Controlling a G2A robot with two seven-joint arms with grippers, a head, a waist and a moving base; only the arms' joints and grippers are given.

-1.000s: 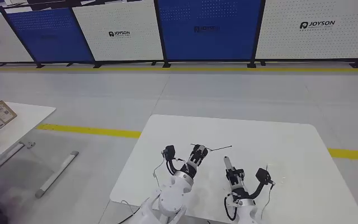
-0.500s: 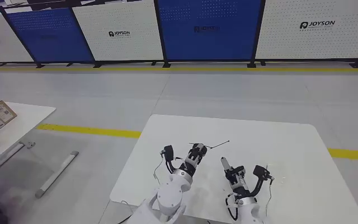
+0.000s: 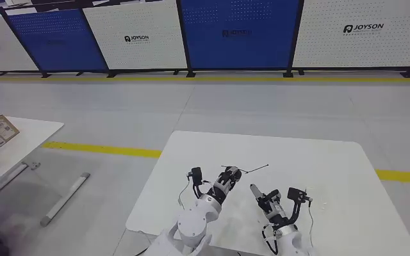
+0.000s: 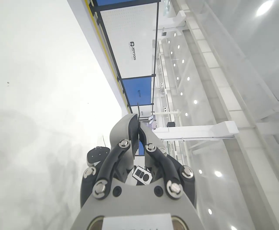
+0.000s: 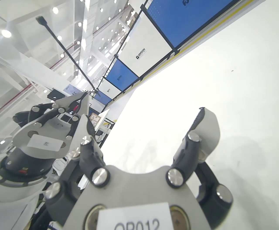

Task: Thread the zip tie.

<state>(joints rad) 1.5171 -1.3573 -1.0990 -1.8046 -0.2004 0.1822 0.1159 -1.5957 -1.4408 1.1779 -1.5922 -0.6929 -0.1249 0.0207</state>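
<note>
- Zip tie (image 5: pixel 65 53): thin black plastic strap, bent just beside the left end effector's fingers, with a small blocky head (image 5: pixel 40 19) at one end.
- It is pinched in the left end effector (image 5: pixel 86 94) and held off the bench (image 3: pixel 320 160). The long part with the head sticks out one side and only a short tail out the other.
- In the top view the strap (image 3: pixel 254 169) runs across the near-middle of the bench, slanting slightly away from the robot toward the right arm's side.
- Left end effector (image 4: pixel 137 123): grey metal fingers closed tight on the strap. The ribbed black pads (image 4: pixel 134 139) meet at the tip, and a sliver of strap (image 4: pixel 138 109) pokes out past them.
- Right end effector (image 5: pixel 145 117): fingers spread wide with nothing between them. It has the same curved grey metal fingers with toothed black pad edges.
- In the top view the right end effector (image 3: pixel 254 189) sits just beside the left end effector (image 3: pixel 233 171), nearer the robot, and is not touching the strap.
- Bench: white, smooth and matte, with rounded corners.
</note>
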